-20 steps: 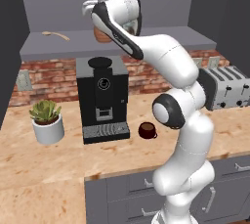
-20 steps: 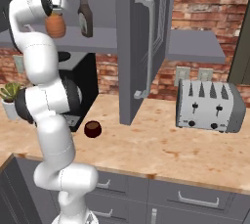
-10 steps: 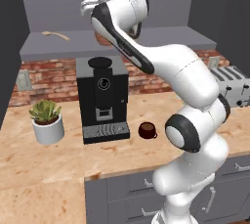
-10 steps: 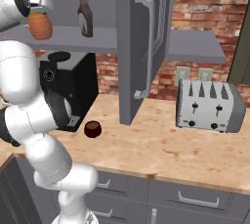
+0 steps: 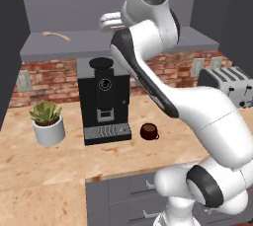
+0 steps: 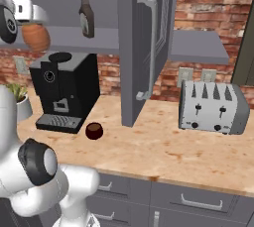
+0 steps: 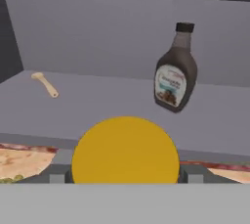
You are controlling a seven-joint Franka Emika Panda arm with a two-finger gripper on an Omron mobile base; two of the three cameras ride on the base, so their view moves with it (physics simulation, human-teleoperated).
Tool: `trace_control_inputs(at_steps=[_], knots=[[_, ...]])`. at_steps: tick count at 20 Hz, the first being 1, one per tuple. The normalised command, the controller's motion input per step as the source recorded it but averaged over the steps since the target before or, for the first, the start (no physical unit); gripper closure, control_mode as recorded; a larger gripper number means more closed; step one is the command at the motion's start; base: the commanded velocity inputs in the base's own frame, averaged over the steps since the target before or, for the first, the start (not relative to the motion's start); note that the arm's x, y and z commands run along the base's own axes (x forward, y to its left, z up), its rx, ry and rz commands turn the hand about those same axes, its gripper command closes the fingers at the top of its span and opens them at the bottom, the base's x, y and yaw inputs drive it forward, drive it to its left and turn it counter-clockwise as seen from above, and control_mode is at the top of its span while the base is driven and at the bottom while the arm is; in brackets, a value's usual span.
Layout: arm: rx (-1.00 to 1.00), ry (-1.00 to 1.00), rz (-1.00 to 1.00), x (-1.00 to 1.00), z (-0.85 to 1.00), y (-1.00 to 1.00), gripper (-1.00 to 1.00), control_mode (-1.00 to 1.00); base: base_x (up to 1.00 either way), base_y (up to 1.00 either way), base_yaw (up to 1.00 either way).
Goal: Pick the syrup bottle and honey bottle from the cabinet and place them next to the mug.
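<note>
Item: honey bottle point(image 6: 35, 36), clamped in our fingers point(image 7: 186, 173) clear of the cabinet point(image 6: 198, 47); next, lowering beside the mug point(image 6: 94, 131); syrup bottle point(image 7: 176, 71) remained shelved.

Two bottles, syrup bottle point(image 6: 87, 15) and honey bottle point(image 6: 35, 35); one mug point(image 6: 94, 131).

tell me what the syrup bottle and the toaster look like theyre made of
Syrup bottle: probably glossy dark plastic or glass, judging by soft highlights on its shoulders, with a matte black cap and pale paper-like label. Toaster: looks like brushed metal, a silvery grey body with even sheen and dark slots and knobs.
</note>
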Motion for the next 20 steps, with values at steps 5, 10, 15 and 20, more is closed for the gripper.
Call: trace_control_inputs(at_steps=[5, 10, 15, 20], knots=[[0.01, -0.10, 0.03, -1.00, -0.33, -0.82, 1.00, -1.00, 0.00, 0.00, 0.00], [0.00, -0.06, 0.09, -0.89, -0.36, -1.00, 1.00, -1.00, 0.00, 0.00, 0.00], [0.00, -0.01, 0.13, -0.62, -0.26, -1.00, 1.00, -1.00, 0.00, 0.00, 0.00], [0.00, 0.13, 0.13, -0.04, -0.24, -0.78, 1.00, -1.00, 0.00, 0.00, 0.00]])
